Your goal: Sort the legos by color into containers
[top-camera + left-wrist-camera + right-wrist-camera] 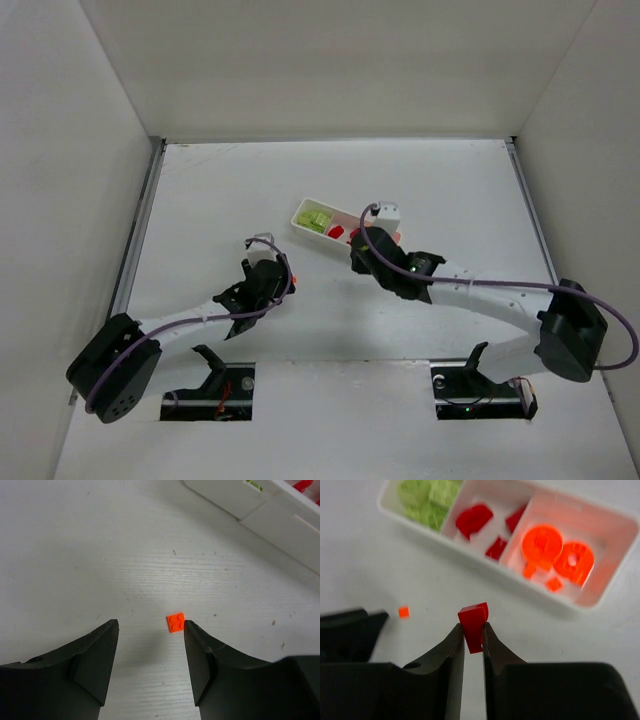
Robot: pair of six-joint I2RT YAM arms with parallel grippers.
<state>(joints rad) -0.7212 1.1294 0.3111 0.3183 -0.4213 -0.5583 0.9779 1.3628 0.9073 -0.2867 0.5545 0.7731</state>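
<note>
A small red lego is pinched between the fingers of my right gripper, lifted off the table just short of the white tray. The tray's containers hold pale green legos, red legos and orange legos. A flat orange lego lies on the table just ahead of my left gripper, close to the right fingertip. That gripper is open and holds nothing. In the top view the tray sits mid-table, the right gripper beside it and the left gripper to its lower left.
White walls close in the table on the left, back and right. The tray's near wall crosses the top right of the left wrist view. The left gripper's dark fingers show at the left of the right wrist view.
</note>
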